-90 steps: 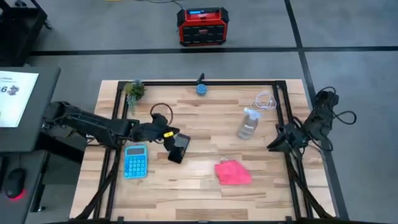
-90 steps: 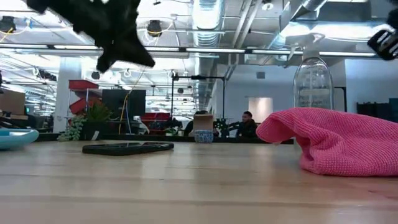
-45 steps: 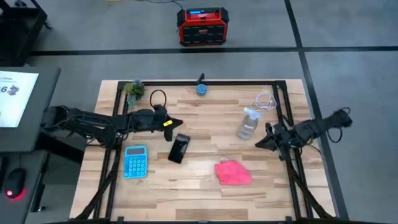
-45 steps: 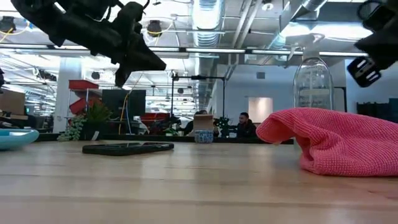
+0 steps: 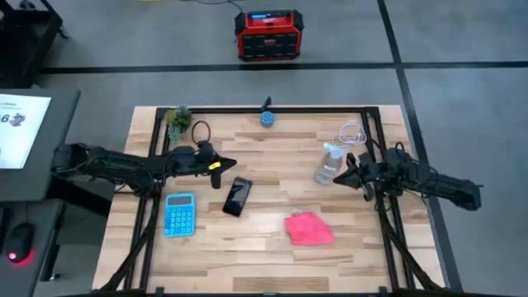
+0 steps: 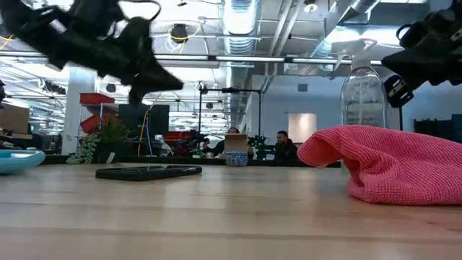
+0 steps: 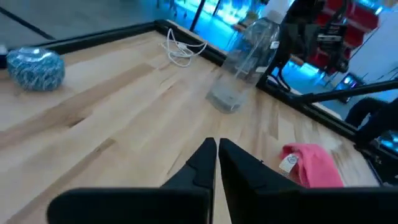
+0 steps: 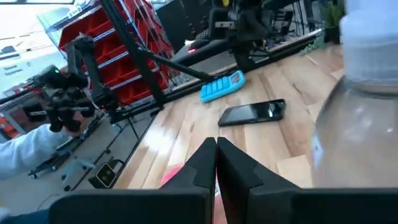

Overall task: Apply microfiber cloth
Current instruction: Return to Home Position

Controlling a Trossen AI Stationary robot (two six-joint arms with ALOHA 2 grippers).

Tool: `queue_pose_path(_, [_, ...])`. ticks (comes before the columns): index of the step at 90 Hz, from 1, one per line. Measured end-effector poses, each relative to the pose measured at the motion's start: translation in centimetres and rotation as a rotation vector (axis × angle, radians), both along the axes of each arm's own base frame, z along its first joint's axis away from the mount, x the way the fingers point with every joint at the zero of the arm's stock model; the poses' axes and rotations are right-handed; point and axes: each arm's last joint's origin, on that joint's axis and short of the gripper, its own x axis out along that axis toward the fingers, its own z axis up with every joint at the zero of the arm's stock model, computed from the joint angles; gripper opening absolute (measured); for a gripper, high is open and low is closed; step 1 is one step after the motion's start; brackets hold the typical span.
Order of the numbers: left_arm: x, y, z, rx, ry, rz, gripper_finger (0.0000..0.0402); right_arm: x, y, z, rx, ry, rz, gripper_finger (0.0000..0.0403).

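The pink microfiber cloth (image 5: 309, 228) lies crumpled on the wooden table near its front right, also seen in the low view (image 6: 390, 165) and the left wrist view (image 7: 311, 165). No gripper touches it. My left gripper (image 5: 224, 163) hovers shut above the table's left middle, just beyond the black phone (image 5: 238, 196); its fingers (image 7: 205, 163) are closed together. My right gripper (image 5: 336, 179) is shut and reaches in from the right edge, beside the clear spray bottle (image 5: 328, 163) and beyond the cloth.
A light-blue calculator (image 5: 179, 213) lies left of the phone. A blue ball (image 5: 268, 118), a small plant (image 5: 176, 119) and a white cable (image 5: 352, 132) sit along the far edge. Bare wood lies between phone and cloth. A black frame (image 5: 388, 223) edges the table.
My left gripper has drawn back from over the phone toward the far edge and a little to the left. My right arm has stretched out from the right edge over the table, bringing its gripper close to the spray bottle. The cloth and the phone have stayed put.
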Motion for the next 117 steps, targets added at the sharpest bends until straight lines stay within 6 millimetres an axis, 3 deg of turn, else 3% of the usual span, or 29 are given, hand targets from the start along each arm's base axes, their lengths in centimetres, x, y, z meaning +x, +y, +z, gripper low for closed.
queue_pose_path(16, [-3.2, -0.6, -2.9, 0.029, -0.100, 0.032, 0.0000, 0.0, -0.2, 0.0, -0.018, 0.001, -0.006, 0.0000])
queue_pose_path(37, [-3.4, -0.4, -2.0, 0.156, -0.130, 0.023, 0.0000, 0.0, -0.2, -0.1, -0.022, 0.001, -0.001, 0.0000])
queue_pose_path(58, [-5.5, 0.7, -0.3, 0.186, -0.205, -0.049, 0.0000, 0.0, -0.2, -0.1, 0.012, 0.010, -0.002, 0.0000])
queue_pose_path(96, [-9.3, -0.2, 0.1, 0.262, -0.217, -0.017, 0.0000, 0.0, -0.2, -0.1, 0.013, 0.012, -0.006, 0.0000])
queue_pose_path(117, [-9.4, -0.2, -0.4, 0.315, -0.148, 0.027, 0.0000, 0.0, -0.2, -0.1, 0.013, 0.011, -0.007, 0.0000])
